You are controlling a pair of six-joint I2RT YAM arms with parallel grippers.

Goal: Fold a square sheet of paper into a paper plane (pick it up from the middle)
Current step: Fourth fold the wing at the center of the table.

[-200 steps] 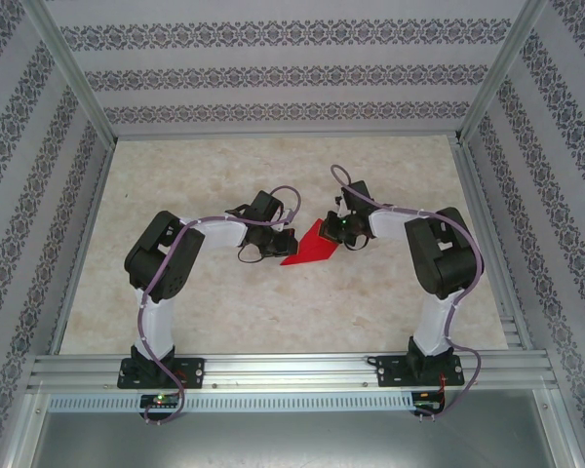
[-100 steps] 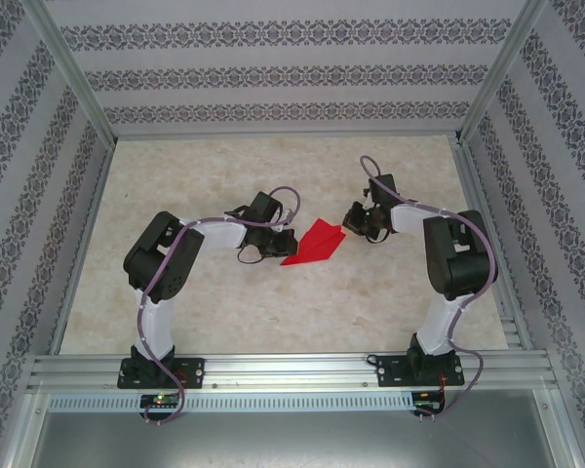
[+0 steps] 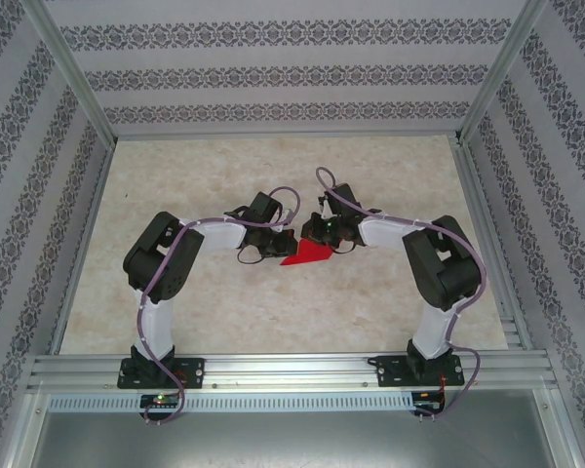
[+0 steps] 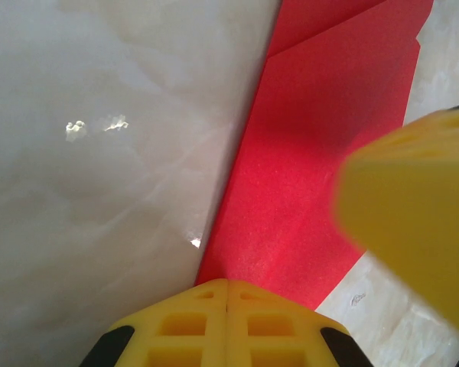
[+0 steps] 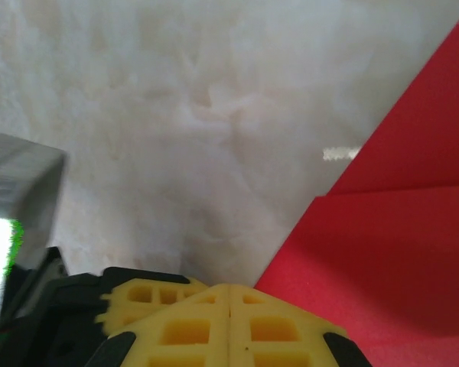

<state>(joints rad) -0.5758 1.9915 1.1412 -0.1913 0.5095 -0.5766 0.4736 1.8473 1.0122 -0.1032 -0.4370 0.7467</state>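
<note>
The square sheet of paper lies folded into a red pointed paper plane (image 3: pixel 308 256) on the middle of the table. My left gripper (image 3: pixel 284 247) is shut, its yellow fingertips (image 4: pixel 228 289) set at the plane's (image 4: pixel 314 160) narrow left end. From the right, my right gripper (image 3: pixel 314 238) reaches over the plane's far part and hides some of it. It is also shut, and its tips (image 5: pixel 229 297) sit beside the red edge (image 5: pixel 398 260). The two grippers are nearly touching; each wrist view catches the other's yellow finger (image 4: pixel 417 222).
The pale marbled table (image 3: pixel 273 312) is boxed in by patterned walls and aluminium posts. A metal rail (image 3: pixel 292 369) with both arm bases runs along the near edge. Bare tabletop lies behind and in front of the plane.
The right gripper swung out to the right, off the plane, then came back left and now covers its far part. The left arm and the plane have stayed put.
</note>
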